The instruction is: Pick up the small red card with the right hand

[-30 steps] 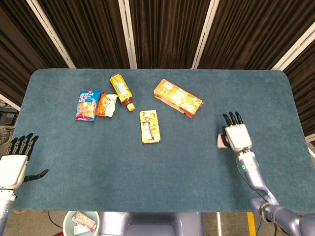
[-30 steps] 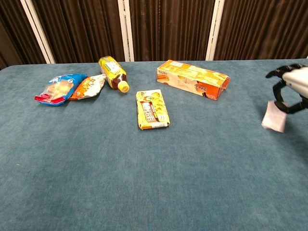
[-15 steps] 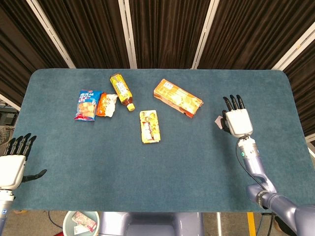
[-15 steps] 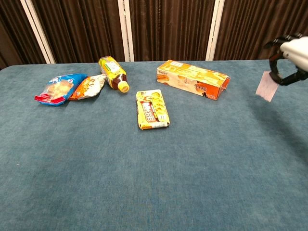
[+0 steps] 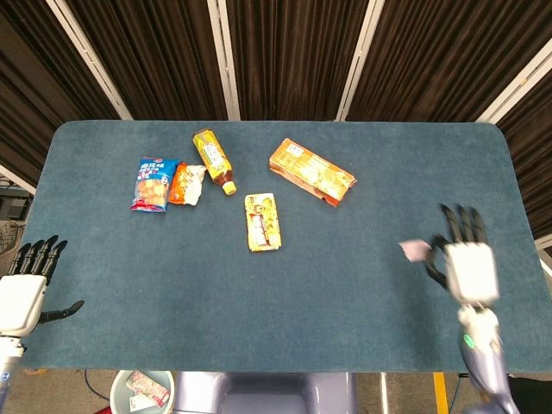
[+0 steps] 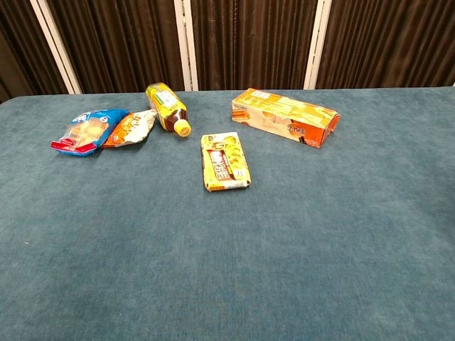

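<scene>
Right hand (image 5: 470, 269): seen from the head camera only, blurred, back of the hand facing up, above the right part of the table, near the front edge; out of the chest camera's frame.
Right fingers (image 5: 457, 222): three stretched forward, side by side with slight gaps, the index bent toward the thumb; thumb side turned toward the card.
Small red card (image 5: 415, 249): a pale pinkish scrap in this view, blurred, just left of the right hand at the thumb side; appears pinched there, though blur hides the exact contact; missing from the chest camera.
Left hand (image 5: 23, 289): at the lower left corner of the head view, off the table's front left edge; holding nothing, touching nothing.
Left fingers (image 5: 36, 254): straight and pointing forward, thumb stuck out to the side, well apart from the rest.
Table (image 5: 155, 285): covered in blue-green cloth, dark curtains behind.
Long orange box (image 5: 311, 172): lying flat, back centre-right, angled.
Yellow packet (image 5: 262, 222): flat, near the table's middle, in front of the box.
Bottle (image 5: 214, 160): on its side, yellow cap toward the front, left of the box.
Orange snack bag (image 5: 185, 184): just beside the bottle, on its left.
Blue snack bag (image 5: 155, 183): touching the orange bag's left edge.
</scene>
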